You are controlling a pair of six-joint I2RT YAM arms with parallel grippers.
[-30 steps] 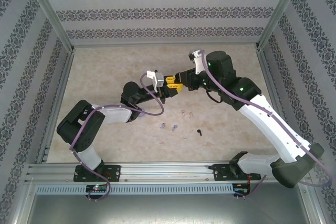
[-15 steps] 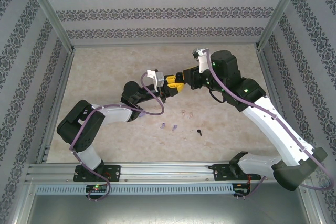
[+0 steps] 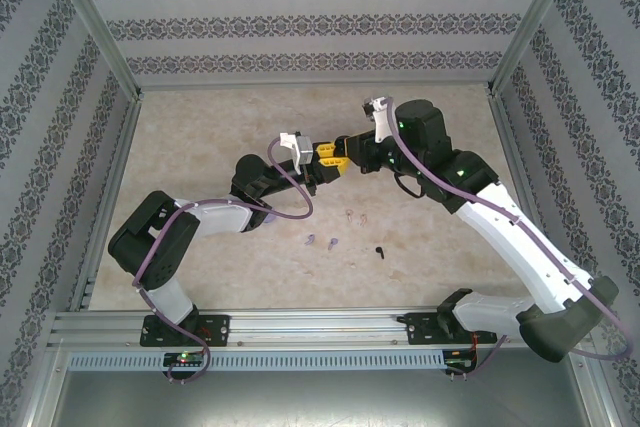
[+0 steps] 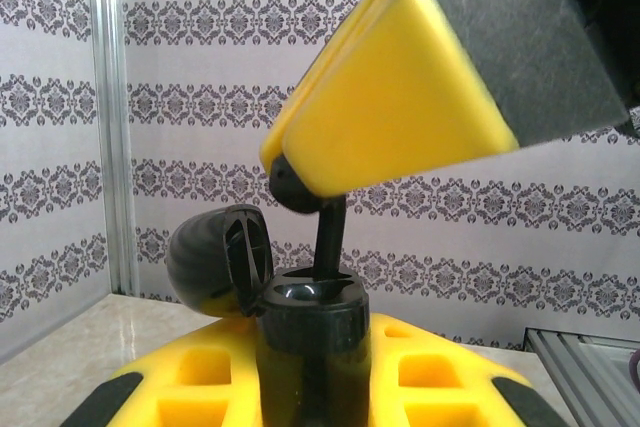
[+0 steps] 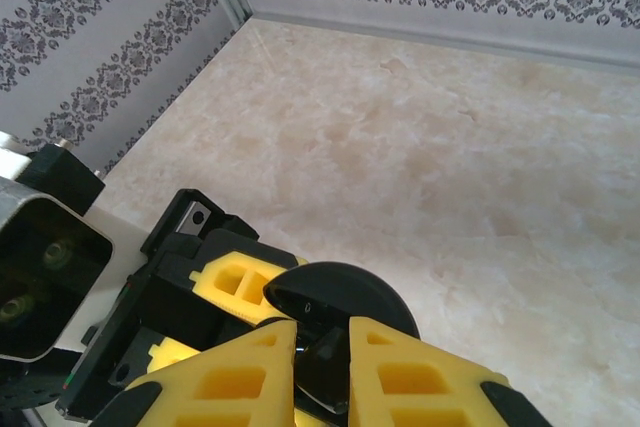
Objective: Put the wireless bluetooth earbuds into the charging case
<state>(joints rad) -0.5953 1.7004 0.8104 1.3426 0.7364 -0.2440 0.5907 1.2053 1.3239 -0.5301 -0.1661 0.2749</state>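
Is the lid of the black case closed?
No, the lid is flipped open beside the black case, while the right gripper holds a black earbud at its opening.

From above, the left hand [image 3: 328,159] and right hand [image 3: 343,155] meet and cover whatever sits between them. On the bench [image 3: 200,137], the pink earbuds [image 3: 355,215], purple earbuds [image 3: 322,242] and loose black earbud [image 3: 380,251] are too small to show stems or orientation. In the left wrist view the charging case [image 4: 312,312] runs off the frame at 6 o'clock. Its base is buried between the left hand's fingers [image 4: 440,387]. The right hand's fingers [image 4: 400,97] are cut at 12 and 3 o'clock. The held black earbud [image 4: 330,232] merges with the case top, so its seating cannot be told.
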